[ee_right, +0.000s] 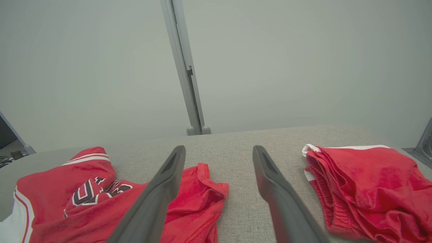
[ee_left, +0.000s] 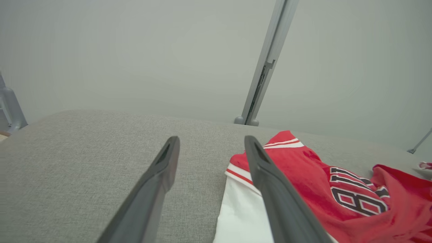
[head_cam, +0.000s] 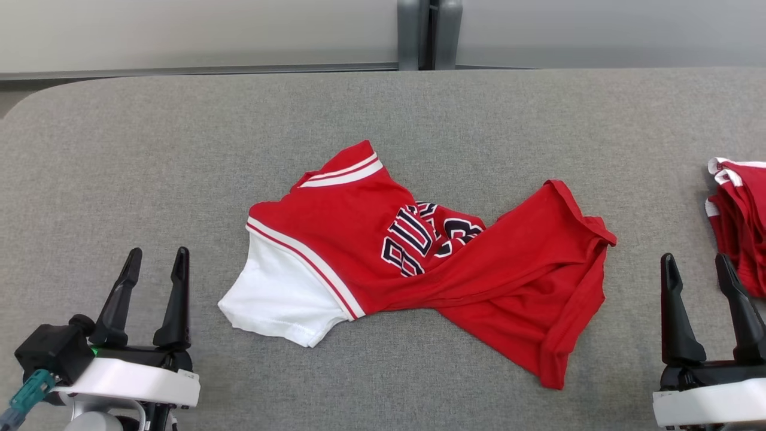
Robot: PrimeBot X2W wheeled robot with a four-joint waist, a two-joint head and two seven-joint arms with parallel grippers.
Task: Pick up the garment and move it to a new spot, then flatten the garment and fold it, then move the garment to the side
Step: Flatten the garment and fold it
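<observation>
- Head view: the garment (head_cam: pixel 419 257) lies twisted on the grey table (head_cam: pixel 119 149), between my left gripper (head_cam: pixel 158 254) and right gripper (head_cam: pixel 694 260). Both gape wide, empty.
- Left wrist view: its white sleeve (ee_left: pixel 239 209) sits near my finger; flattening looks due.
- Right wrist view: next I must pinch the hem and pull, avoiding the red pile (ee_right: pixel 364 182).

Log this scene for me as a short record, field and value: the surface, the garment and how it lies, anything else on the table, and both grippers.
surface: grey fabric-covered table
garment: red shirt with a white sleeve and dark lettering, in the middle of the table
garment state: twisted and crumpled, not flattened, not folded
other items: pile of red clothes at the table's right edge
left gripper: jaws open, empty, left of the white sleeve, apart from it
right gripper: jaws open, empty, facing the gap between shirt and pile
</observation>
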